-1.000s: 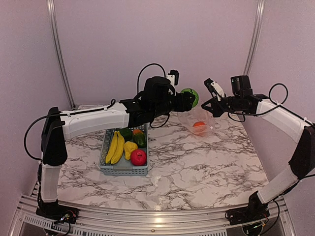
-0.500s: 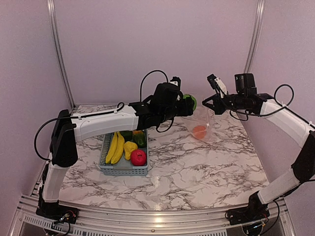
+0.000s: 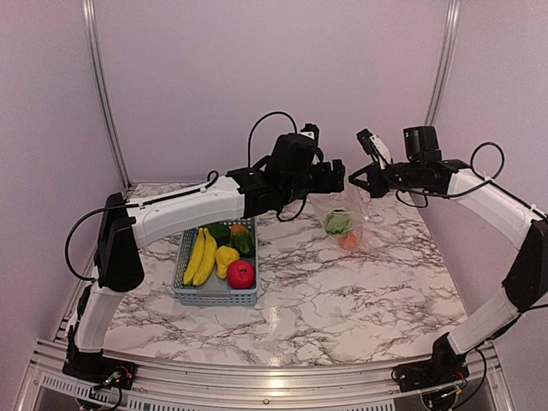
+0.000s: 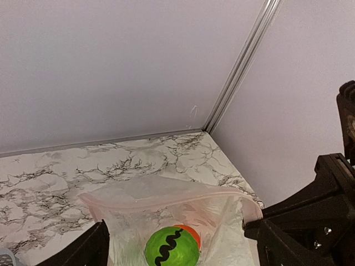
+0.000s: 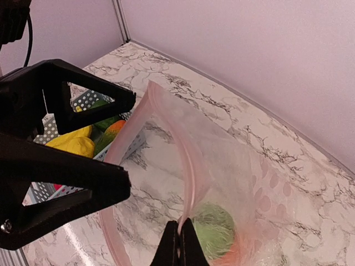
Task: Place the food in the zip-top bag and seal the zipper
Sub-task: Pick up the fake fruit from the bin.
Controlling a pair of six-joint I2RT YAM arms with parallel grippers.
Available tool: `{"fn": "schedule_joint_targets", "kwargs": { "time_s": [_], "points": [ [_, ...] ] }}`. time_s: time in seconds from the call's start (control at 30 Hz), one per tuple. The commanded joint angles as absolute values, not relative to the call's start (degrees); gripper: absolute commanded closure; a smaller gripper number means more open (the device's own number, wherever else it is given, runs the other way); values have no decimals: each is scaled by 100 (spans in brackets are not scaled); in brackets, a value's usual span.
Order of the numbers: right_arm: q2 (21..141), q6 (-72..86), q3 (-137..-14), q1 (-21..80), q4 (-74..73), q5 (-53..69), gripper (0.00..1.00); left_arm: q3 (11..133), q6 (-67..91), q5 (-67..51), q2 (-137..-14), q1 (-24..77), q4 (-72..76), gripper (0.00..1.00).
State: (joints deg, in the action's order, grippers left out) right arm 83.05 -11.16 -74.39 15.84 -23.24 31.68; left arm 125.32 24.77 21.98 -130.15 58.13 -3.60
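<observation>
The zip-top bag (image 3: 344,224) hangs by its rim from my right gripper (image 3: 363,176), which is shut on the pink zipper (image 5: 186,166) strip. Its mouth (image 4: 166,197) gapes wide. Inside lie the green striped melon (image 4: 172,248) and, under it, the orange (image 4: 192,232). My left gripper (image 3: 336,175) hovers just above the mouth, open and empty, with one finger (image 4: 83,249) on either side of the opening. The remaining food sits in the basket: bananas (image 3: 199,255), a red apple (image 3: 241,274) and dark green peppers (image 3: 231,235).
The grey-blue slatted basket (image 3: 216,296) stands left of centre on the marble table (image 3: 342,300). Pale walls meet at a metal corner post (image 4: 238,66) close behind the bag. Both arms meet over the back of the table.
My left gripper has opened and let go of the melon, which now lies in the bag on the orange. The bag hangs lower and straighter from the right gripper.
</observation>
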Motion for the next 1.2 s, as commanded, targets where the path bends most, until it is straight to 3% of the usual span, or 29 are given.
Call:
{"fn": "schedule_joint_targets", "kwargs": {
  "time_s": [0.0,0.23,0.4,0.57,0.67,0.83,1.17],
  "points": [
    [8579,-1202,-7946,1547,-2550,3191,100,12660,2249,1802,-12496,5836,-713,5],
    [9278,-1254,-9341,1428,-3739,3650,100,12220,1266,1558,-10991,5836,-1562,7],
    [9393,-1085,-9138,1356,-3135,2980,100,10163,1485,2409,-9569,5819,-1775,7],
    [9723,-1163,-10190,1249,-4181,3121,100,8462,2249,2524,-8632,5769,-2104,7],
    [9686,-1497,-10122,1510,-4526,2504,100,8122,2203,2503,-8490,5754,-2603,8],
    [9306,-1459,-9871,1538,-4527,2515,100,8088,2294,2408,-8690,5689,-3380,11],
    [9216,-1853,-9716,1538,-4689,2431,100,7708,2759,1321,-9042,5497,-3468,11]
  ]
}}
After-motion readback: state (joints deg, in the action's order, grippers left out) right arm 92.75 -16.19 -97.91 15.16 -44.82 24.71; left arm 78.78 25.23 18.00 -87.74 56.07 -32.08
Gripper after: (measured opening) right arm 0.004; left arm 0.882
